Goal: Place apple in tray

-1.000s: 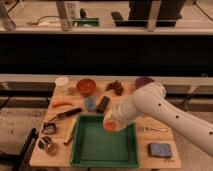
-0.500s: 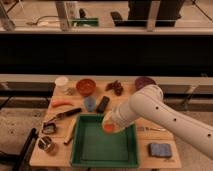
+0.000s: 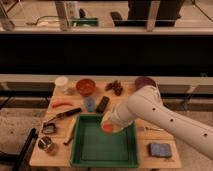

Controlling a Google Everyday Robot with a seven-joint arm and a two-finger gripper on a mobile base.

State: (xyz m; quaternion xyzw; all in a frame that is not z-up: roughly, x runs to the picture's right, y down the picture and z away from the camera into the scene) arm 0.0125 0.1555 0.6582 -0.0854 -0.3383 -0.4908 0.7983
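Note:
The green tray (image 3: 90, 154) lies at the front middle of the wooden table. Over its back right part hangs my empty gripper (image 3: 107, 125). The white arm reaches in from the right and covers most of the gripper. How high the gripper is over the tray floor, and whether it touches the floor, I cannot tell.
Behind the tray stand an orange-red bowl (image 3: 85, 86), a white cup (image 3: 61, 82), a blue cup (image 3: 89, 103), a black remote-like item (image 3: 102, 104) and a purple bowl (image 3: 145, 81). A long orange item (image 3: 62, 104) and utensils lie at left, a blue sponge (image 3: 159, 149) at front right.
The gripper has stayed about in place over the tray's back right part.

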